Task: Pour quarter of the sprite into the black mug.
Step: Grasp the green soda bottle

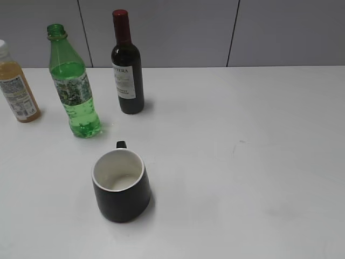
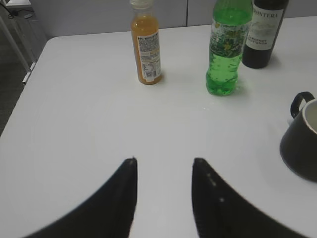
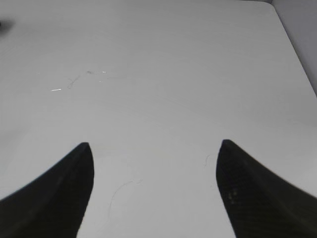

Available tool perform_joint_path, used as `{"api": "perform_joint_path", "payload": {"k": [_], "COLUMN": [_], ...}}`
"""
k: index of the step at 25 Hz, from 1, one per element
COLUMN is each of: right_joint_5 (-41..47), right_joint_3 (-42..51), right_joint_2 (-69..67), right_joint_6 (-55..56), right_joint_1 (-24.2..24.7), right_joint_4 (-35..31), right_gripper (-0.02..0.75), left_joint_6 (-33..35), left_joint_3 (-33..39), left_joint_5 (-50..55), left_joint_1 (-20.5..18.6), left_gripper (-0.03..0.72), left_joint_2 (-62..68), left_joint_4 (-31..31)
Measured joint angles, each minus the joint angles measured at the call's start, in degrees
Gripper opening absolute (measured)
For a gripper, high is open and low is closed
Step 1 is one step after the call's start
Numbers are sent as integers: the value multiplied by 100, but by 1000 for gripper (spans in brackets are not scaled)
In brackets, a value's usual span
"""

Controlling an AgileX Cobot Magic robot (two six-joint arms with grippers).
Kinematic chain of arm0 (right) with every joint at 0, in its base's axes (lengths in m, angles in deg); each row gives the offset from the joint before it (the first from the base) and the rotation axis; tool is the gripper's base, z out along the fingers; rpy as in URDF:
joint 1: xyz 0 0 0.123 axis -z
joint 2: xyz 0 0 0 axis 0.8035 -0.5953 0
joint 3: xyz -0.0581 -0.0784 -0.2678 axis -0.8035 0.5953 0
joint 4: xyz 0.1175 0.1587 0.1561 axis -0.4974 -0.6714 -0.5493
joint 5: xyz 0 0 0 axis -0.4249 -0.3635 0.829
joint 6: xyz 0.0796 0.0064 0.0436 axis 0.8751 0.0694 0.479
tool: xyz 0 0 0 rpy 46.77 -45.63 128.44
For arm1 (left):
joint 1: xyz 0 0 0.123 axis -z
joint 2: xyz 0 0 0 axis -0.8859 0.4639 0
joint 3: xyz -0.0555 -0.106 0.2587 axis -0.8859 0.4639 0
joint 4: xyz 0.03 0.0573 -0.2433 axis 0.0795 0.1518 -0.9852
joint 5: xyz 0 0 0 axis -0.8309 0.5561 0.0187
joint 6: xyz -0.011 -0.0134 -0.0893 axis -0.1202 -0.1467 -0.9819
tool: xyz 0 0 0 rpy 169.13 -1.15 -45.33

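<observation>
The sprite (image 1: 75, 89), a tall green bottle with no cap, stands upright at the back left of the white table; it also shows in the left wrist view (image 2: 226, 49). The black mug (image 1: 121, 186) with a white inside stands in front of it, handle toward the back; its edge shows at the right of the left wrist view (image 2: 302, 139). My left gripper (image 2: 164, 161) is open and empty, well short of the bottles. My right gripper (image 3: 154, 146) is open and empty over bare table. Neither gripper shows in the exterior view.
A dark wine bottle (image 1: 127, 67) stands right of the sprite. An orange juice bottle (image 1: 16, 86) stands at the far left. The table's left edge (image 2: 25, 94) shows in the left wrist view, its right edge (image 3: 292, 44) in the right wrist view.
</observation>
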Motion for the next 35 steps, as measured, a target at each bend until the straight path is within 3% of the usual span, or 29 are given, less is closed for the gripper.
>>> {"api": "perform_joint_path", "payload": {"k": [3,6,16,26,35], "right_joint_5": [0,0,0,-2,-2], "right_joint_3": [0,0,0,0,0], "right_joint_2": [0,0,0,0,0], "right_joint_6": [0,0,0,0,0], "right_joint_1": [0,0,0,0,0], "right_joint_4": [0,0,0,0,0], "right_gripper": [583,583,583,583,583], "left_joint_6": [0,0,0,756,802], "left_joint_3": [0,0,-68,264,825], "left_joint_5": [0,0,-314,-3056,-5241], "left_joint_1": [0,0,0,0,0], "left_gripper": [548,638,648,625,616], "left_joint_2": [0,0,63,1045,2461], "left_joint_4": [0,0,-109,-704,-1059]}}
